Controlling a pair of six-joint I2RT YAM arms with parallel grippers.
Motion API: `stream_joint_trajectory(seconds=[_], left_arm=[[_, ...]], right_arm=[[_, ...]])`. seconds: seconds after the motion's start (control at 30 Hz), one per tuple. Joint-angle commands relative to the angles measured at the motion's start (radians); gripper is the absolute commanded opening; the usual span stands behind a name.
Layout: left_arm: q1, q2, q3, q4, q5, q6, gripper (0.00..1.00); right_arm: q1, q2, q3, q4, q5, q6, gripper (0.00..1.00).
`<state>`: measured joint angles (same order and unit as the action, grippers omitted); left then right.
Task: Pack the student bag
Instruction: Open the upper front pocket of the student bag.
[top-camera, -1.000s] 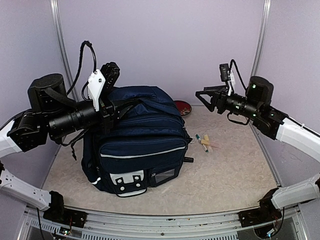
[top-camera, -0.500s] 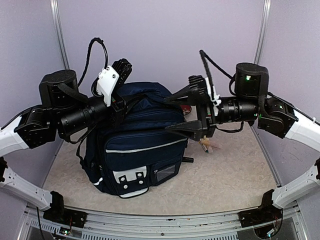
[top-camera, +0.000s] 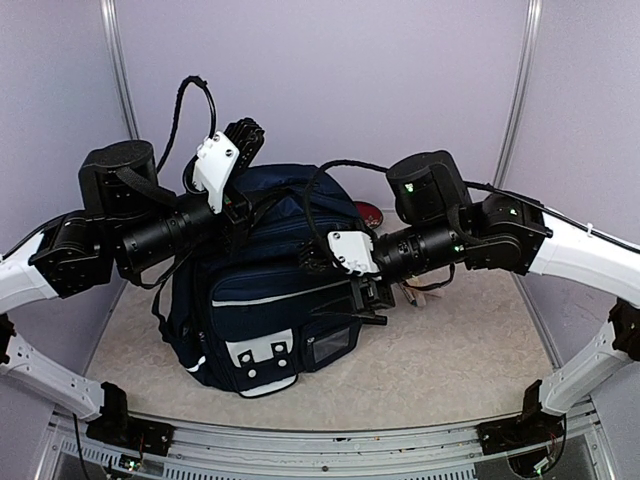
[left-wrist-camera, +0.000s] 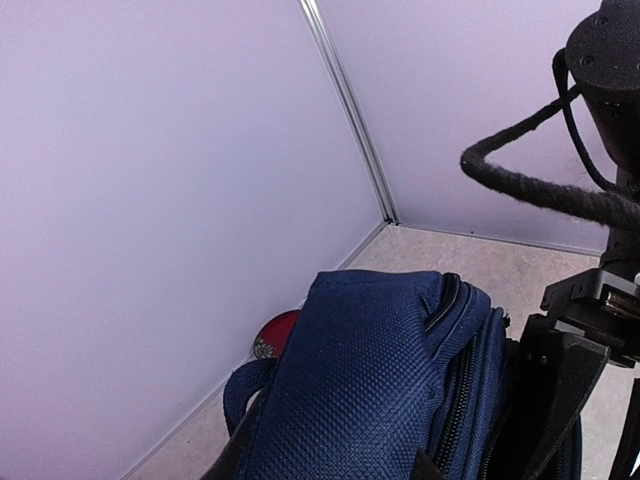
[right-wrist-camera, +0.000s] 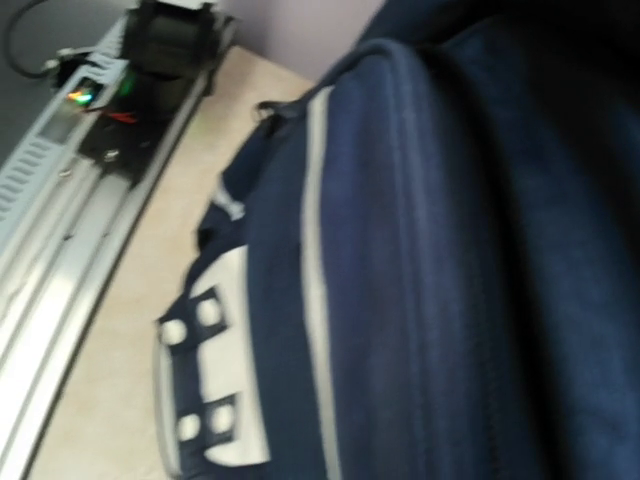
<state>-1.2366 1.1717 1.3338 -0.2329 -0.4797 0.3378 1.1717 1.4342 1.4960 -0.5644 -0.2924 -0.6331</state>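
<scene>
i'm looking at the student bag (top-camera: 250, 320), standing upright left of centre on the beige tabletop (top-camera: 450, 360). it's navy fabric with a thin white stripe across the front pocket and a white patch with dark dots low on its face. the left gripper (top-camera: 243, 208) is pinching the bag's top fabric. the right gripper (top-camera: 330, 285) is sitting right at its front, and its jaws are standing more than half open. pale lilac walls (top-camera: 330, 80) are enclosing the table.

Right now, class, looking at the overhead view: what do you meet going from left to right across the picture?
left arm's black joint housing → student bag → right arm's black joint housing → right arm's white link
</scene>
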Motion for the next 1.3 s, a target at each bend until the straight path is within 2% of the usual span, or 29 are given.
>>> stream_joint_trajectory(seconds=[0.0,0.07,0.13,0.17,0.3,0.33,0.53,0.63,0.73,0.87,1.03,1.13,1.27], left_arm=[[0.013,-0.052,0.062,0.216,-0.070,0.027,0.00],[0.026,-0.061,0.058,0.229,-0.080,0.026,0.00],[0.034,-0.076,0.055,0.251,-0.067,0.039,0.00],[0.035,-0.082,0.065,0.255,-0.051,0.062,0.00],[0.045,-0.084,0.131,0.321,-0.040,0.174,0.00],[0.047,-0.080,0.142,0.345,-0.038,0.210,0.00],[0.043,-0.032,0.183,0.446,0.006,0.359,0.00],[0.038,-0.041,0.135,0.483,0.001,0.365,0.00],[0.039,-0.072,-0.018,0.486,-0.034,0.326,0.00],[0.039,-0.121,-0.212,0.493,-0.037,0.218,0.00],[0.021,-0.169,-0.326,0.493,-0.029,0.090,0.00],[0.006,-0.185,-0.352,0.487,-0.023,0.036,0.00],[-0.017,-0.195,-0.368,0.481,0.033,-0.042,0.00]], right_arm=[[0.015,-0.003,-0.010,-0.136,-0.052,0.030,0.65],[0.024,0.005,-0.024,-0.139,0.004,0.054,0.56],[0.028,-0.005,-0.059,-0.072,0.133,0.068,0.39],[0.028,-0.020,-0.081,0.007,0.225,0.062,0.29],[0.022,-0.108,-0.194,0.294,0.352,-0.104,0.02],[0.013,-0.114,-0.208,0.351,0.366,-0.143,0.00],[-0.029,-0.042,-0.167,0.483,0.428,-0.280,0.00],[-0.029,-0.054,-0.237,0.500,0.387,-0.320,0.00],[-0.029,-0.075,-0.359,0.509,0.324,-0.296,0.00],[-0.026,-0.076,-0.512,0.584,0.237,-0.178,0.00],[-0.002,-0.085,-0.587,0.564,0.200,-0.053,0.00],[-0.001,-0.132,-0.547,0.487,0.096,0.043,0.27],[-0.001,-0.226,-0.447,0.402,-0.083,0.172,0.51]])
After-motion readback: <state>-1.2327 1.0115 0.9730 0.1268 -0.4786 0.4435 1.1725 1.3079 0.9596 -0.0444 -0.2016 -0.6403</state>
